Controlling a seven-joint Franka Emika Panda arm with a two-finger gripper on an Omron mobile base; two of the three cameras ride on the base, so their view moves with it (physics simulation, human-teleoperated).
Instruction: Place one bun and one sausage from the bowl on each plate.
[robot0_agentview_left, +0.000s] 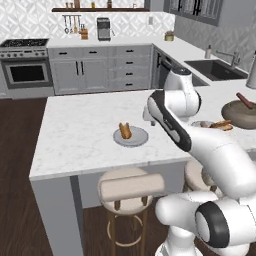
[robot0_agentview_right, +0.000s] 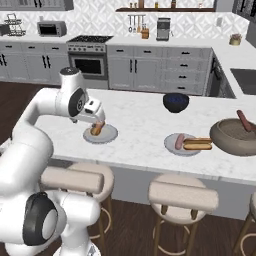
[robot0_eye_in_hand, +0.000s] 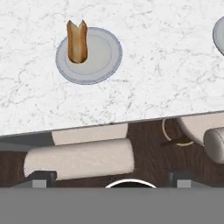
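gripper (robot0_agentview_right: 95, 116) hovering above near plate (robot0_agentview_right: 109, 135), jaw state impossible to tell. bun (robot0_agentview_right: 97, 128) lying on that plate, no sausage beside it yet. far plate (robot0_agentview_right: 171, 145) carrying bun and sausage together. last sausage (robot0_agentview_right: 244, 120) leaning on bowl (robot0_agentview_right: 227, 137) rim. risk: smooth cylinder rolling off during pinch, or landing on bun and knocking it off plate.

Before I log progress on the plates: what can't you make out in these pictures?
- Gripper state: the fingertips sit at the hand view's bottom edge, so open or shut is unclear.
- Bowl: the left base view's right edge cuts it off; its inside stays hidden beyond one sausage.
- Near plate: it carries a bun; in the right base view the hand overlaps it.
- Far plate: the arm covers much of it in the left base view.
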